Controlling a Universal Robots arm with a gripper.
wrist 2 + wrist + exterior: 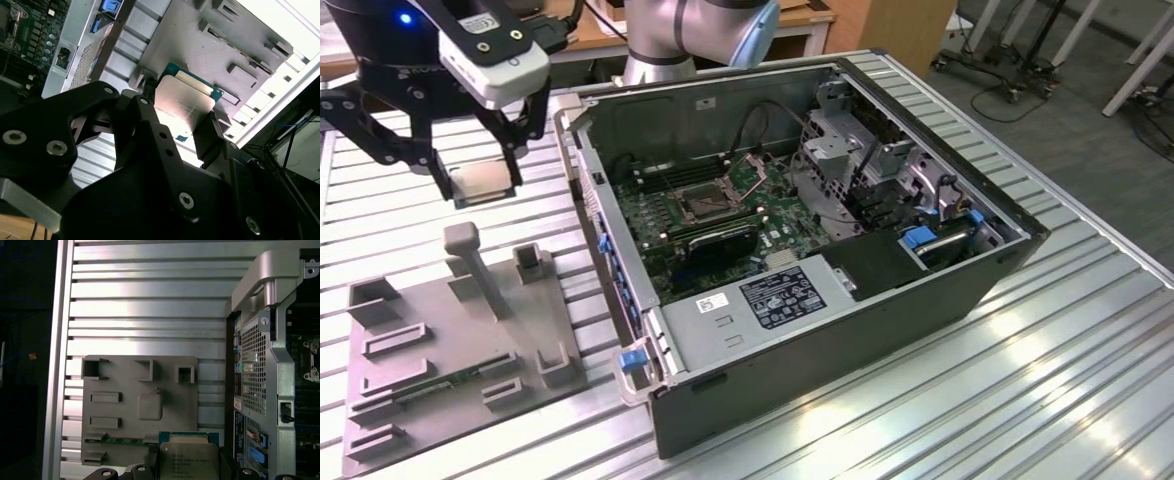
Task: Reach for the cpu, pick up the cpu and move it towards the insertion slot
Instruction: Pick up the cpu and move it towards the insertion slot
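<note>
We see the gripper (480, 186) clamped on the cpu (182, 112) and holding it in the air, above the far end of the grey tray (420, 385). From the gripper, the insertion slot (698, 201) lies toward the exterior view's right and lower, well apart, inside the open computer case (854, 330).

Hand (480, 190) clamped on cpu (480, 182), raised near grey tray (430, 312), open computer case (881, 320) beside

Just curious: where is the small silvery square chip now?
The small silvery square cpu is clamped in the black gripper at the exterior view's left, raised above the grey plastic tray.
</note>
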